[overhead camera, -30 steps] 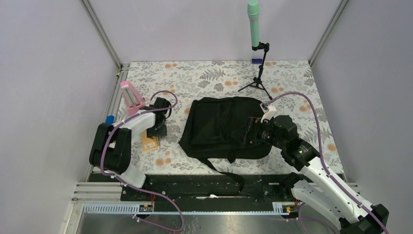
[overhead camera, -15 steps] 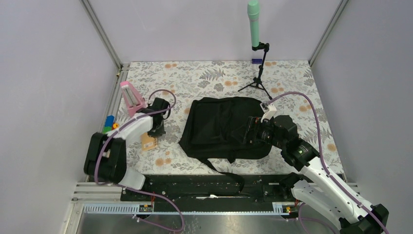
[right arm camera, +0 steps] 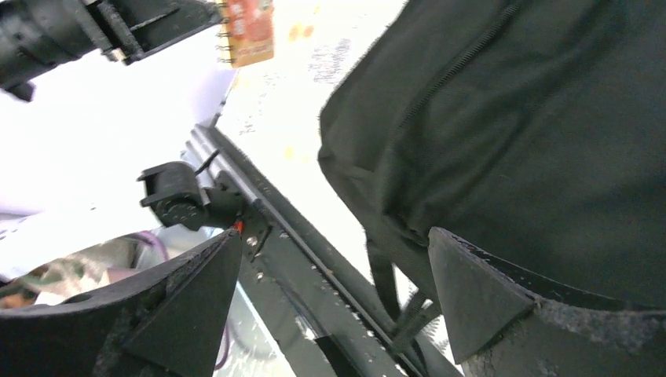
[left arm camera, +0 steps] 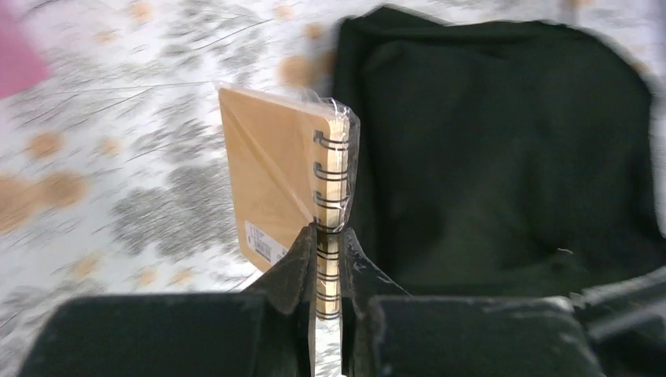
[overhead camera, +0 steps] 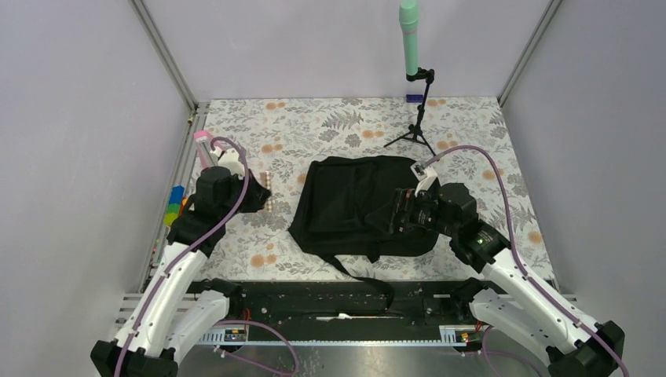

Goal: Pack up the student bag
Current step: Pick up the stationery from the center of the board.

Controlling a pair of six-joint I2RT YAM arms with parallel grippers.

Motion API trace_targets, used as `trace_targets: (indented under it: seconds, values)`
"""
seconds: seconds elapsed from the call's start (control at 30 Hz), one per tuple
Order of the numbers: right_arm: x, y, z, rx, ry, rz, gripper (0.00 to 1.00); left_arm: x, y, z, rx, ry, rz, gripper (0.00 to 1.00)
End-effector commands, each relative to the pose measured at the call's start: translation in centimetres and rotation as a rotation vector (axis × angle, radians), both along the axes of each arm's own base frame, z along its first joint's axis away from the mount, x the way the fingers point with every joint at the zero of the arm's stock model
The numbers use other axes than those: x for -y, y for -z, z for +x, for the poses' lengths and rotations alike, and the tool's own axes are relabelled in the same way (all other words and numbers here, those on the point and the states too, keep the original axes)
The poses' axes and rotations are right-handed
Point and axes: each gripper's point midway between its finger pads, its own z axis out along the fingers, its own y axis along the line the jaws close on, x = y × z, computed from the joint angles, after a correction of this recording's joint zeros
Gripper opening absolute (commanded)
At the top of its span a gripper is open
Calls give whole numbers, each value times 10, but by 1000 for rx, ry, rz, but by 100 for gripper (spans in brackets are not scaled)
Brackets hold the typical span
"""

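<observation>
Standing behind the bag (overhead camera: 357, 200), a tripod stand (overhead camera: 415, 129) with a green top rose from the flowered cloth (overhead camera: 314, 126), well apart from both arms. Left of the bag, a pink object (overhead camera: 203, 141) and some coloured blocks (overhead camera: 173, 208) sat at the cloth's edge.

The overhead view showed the notebook (overhead camera: 265, 191) only as a thin edge just left of the bag and apart from it. The left wrist view showed more. It was a spiral-bound notebook with a brown cover in clear wrap and a barcode sticker low on the cover. It stood upright, with the left gripper (left arm camera: 327, 239) clenched on its wire spine.

The right wrist view showed the right gripper (right arm camera: 331, 234) with its 2 fingers (right arm camera: 188, 306) spread wide and nothing between them. It pointed towards the bag's near left corner, with a black rail (right arm camera: 314, 267) just beyond that corner. Overhead, this gripper sat above the bag's right half; contact with the fabric could not be told.

The bag lay flat in the middle of the cloth, black, soft and rumpled. A zip (right arm camera: 451, 75) ran along its side, and a strap (overhead camera: 369, 275) trailed from its near edge onto the rail.
</observation>
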Motion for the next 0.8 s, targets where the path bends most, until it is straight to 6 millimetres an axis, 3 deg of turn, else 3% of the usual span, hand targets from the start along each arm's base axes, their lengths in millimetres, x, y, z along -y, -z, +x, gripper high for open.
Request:
trace_targets:
  seconds: [0.0, 0.13, 0.37, 0.67, 0.77]
  values:
    - [-33, -54, -16, 120, -180, 188, 96, 64, -78, -10, 220, 322, -262, 0]
    - [-51, -79, -27, 177, -265, 311, 98, 92, -129, -29, 346, 505, -407, 0]
    - [-63, -88, -30, 228, -320, 384, 99, 121, -185, -63, 456, 731, -556, 0]
    - [-69, -123, -24, 333, -326, 501, 100, 150, -241, -106, 505, 938, -703, 0]
    - [-70, -136, -25, 365, -341, 518, 100, 159, -249, -118, 503, 997, -715, 0]
